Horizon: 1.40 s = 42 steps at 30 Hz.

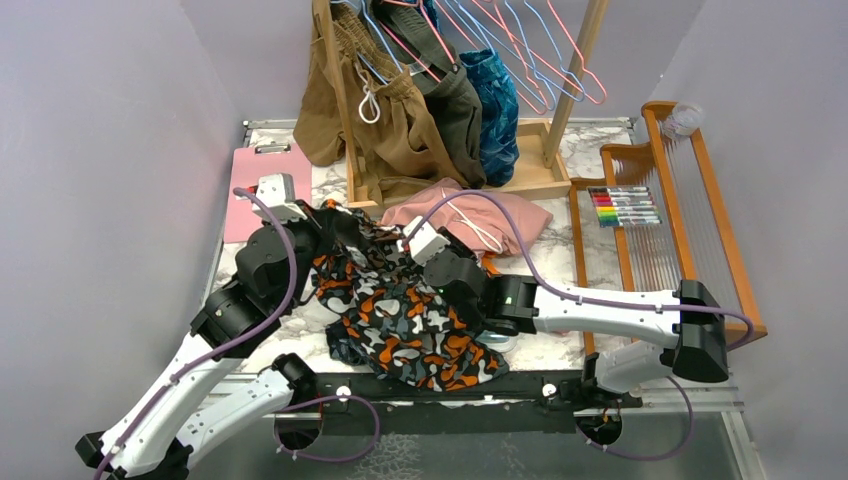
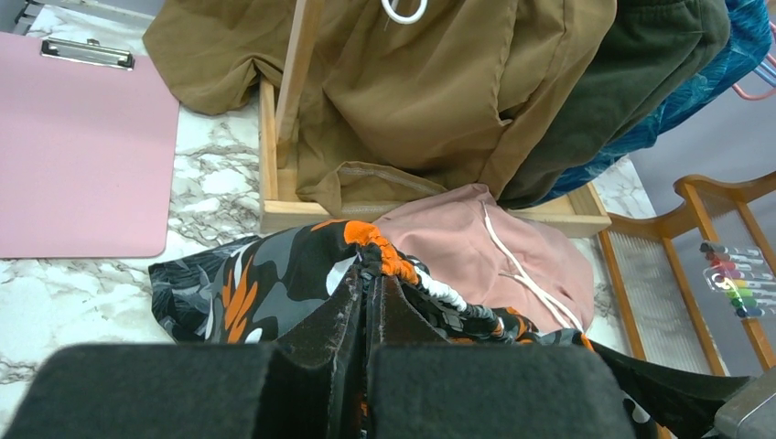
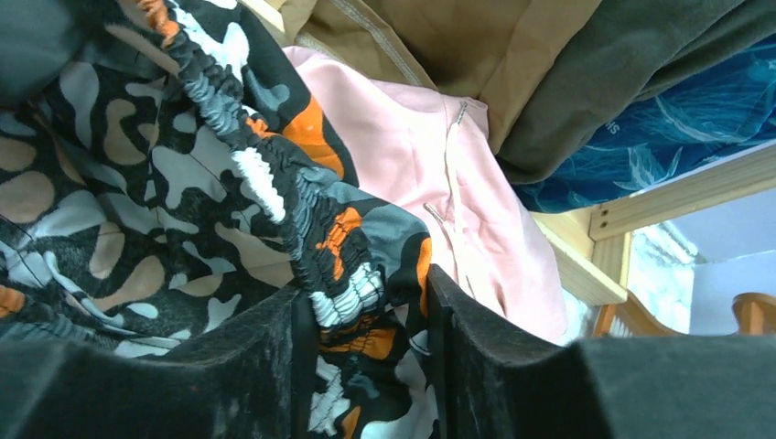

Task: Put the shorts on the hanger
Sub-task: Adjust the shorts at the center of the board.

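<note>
Marble tabletop [image 1: 328,188] below a wooden rack [image 1: 530,185], camo-print shorts [image 1: 420,330] heaped near the front edge, left gripper [image 2: 366,274] stretched forward high, clamped on the elastic waistband [image 3: 265,183], right gripper [image 3: 361,306] angled in across, fingers straddling it, couldn't tell if actually pinching

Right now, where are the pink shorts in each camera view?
Top external: pink shorts at centre, in front of the wooden rack.
Left wrist: right of centre, behind the camouflage shorts.
Right wrist: centre, right of the camouflage shorts.
Shared landmark: the brown garment hanging just behind them.
</note>
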Tool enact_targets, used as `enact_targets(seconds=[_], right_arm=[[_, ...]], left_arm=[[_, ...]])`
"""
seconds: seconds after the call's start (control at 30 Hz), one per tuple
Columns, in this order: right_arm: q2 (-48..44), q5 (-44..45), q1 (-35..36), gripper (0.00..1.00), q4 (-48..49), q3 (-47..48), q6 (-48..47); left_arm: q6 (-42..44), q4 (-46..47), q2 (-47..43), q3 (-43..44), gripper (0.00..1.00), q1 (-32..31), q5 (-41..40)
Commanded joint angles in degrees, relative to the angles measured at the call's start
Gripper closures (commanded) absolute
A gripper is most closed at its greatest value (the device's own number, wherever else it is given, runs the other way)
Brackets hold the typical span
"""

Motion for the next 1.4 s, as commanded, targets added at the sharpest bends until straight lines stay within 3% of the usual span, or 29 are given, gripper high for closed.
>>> enact_targets(seconds=[0.0, 0.13, 0.2, 0.4, 0.57, 0.63, 0.73, 1.1, 1.37], right_arm=[[-0.7, 2.7, 0.3, 0.6, 1.6, 2.6, -0.8], [-3.8, -1.3, 0.2, 0.78, -1.5, 4.7, -0.1], [-5.4, -4.7, 0.2, 0.97, -3.9, 6.4, 0.5], [-13.7, -18.2, 0.2, 0.99, -9.7, 7.4, -1.0], [-18.8, -24.6, 0.1, 0.99, -18.1, 7.6, -0.7], [-20.3, -26.6, 0.2, 0.99, -21.4, 7.7, 0.0], [-21.7, -29.0, 0.2, 0.99, -24.7, 8.4, 1.0], [-21.7, -30.2, 0.2, 0.99, -28.0, 8.8, 1.2], [-20.7, -29.0, 0.2, 0.99, -28.0, 9.3, 0.8]], left_arm=[[-0.1, -0.1, -1.3, 1.2, 1.0, 0.3, 1.5], [-0.1, -0.5, -1.7, 0.8, 1.0, 0.3, 1.7], [0.0, -0.7, -1.9, 0.4, 1.0, 0.3, 2.1], [2.7, -0.5, -2.2, -1.4, 0.97, 0.3, 8.4], [6.8, -0.5, -3.7, -3.0, 0.37, 0.3, 16.8], [9.0, -0.3, -4.5, -3.0, 0.22, 0.3, 20.3], [13.0, -0.4, -5.4, -2.1, 0.1, 0.3, 26.2], [28.8, -0.3, -6.4, 3.5, 0.06, 0.3, 54.5], [30.9, -1.7, -0.1, 2.4, 0.05, 0.3, 67.6]])
